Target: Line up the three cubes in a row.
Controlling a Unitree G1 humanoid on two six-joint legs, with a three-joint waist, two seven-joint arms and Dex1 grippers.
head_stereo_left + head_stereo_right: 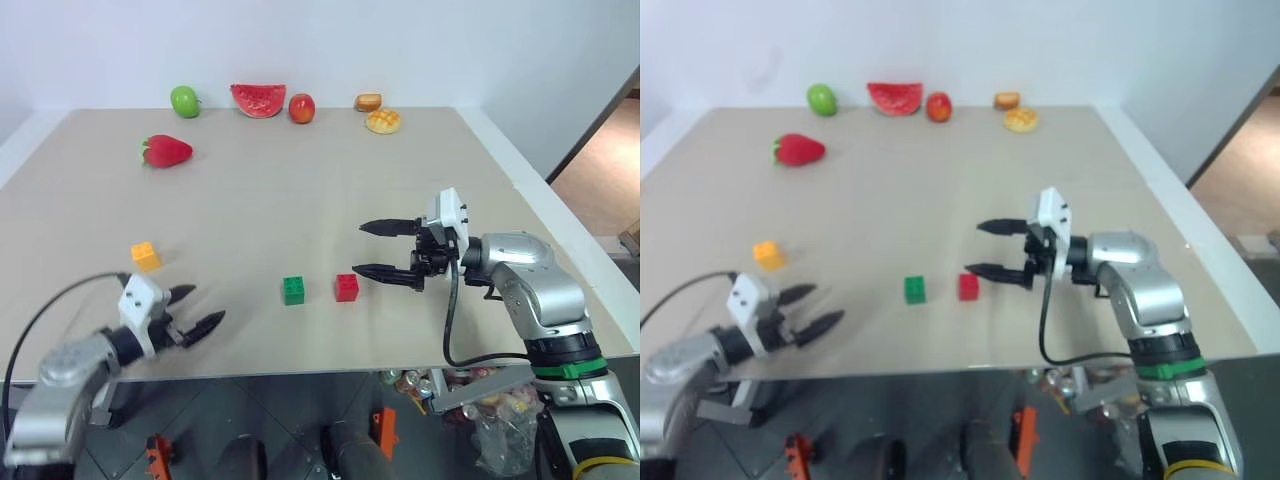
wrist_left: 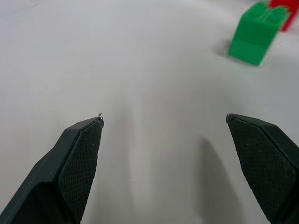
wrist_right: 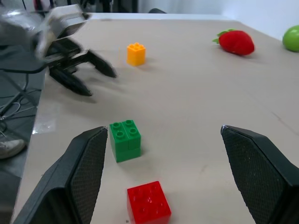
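Observation:
Near the table's front edge, a green cube (image 1: 293, 290) and a red cube (image 1: 346, 287) sit side by side with a small gap. The yellow-orange cube (image 1: 145, 256) lies apart, farther to the left. My left gripper (image 1: 198, 309) hovers open and empty at the front left edge, pointing toward the green cube (image 2: 256, 32). Just right of the red cube (image 3: 148, 203), my right gripper (image 1: 371, 250) stands open and empty, its fingers pointing left. The right wrist view also takes in the green cube (image 3: 125, 140), the yellow-orange cube (image 3: 136, 53) and the left gripper (image 3: 98, 78).
A red strawberry (image 1: 166, 151) lies at mid left. Along the far edge stand a green apple (image 1: 184, 100), a watermelon slice (image 1: 258, 99), a red fruit (image 1: 301, 108) and two orange-brown toy foods (image 1: 382, 121). The table's front edge (image 1: 300, 372) runs just below the cubes.

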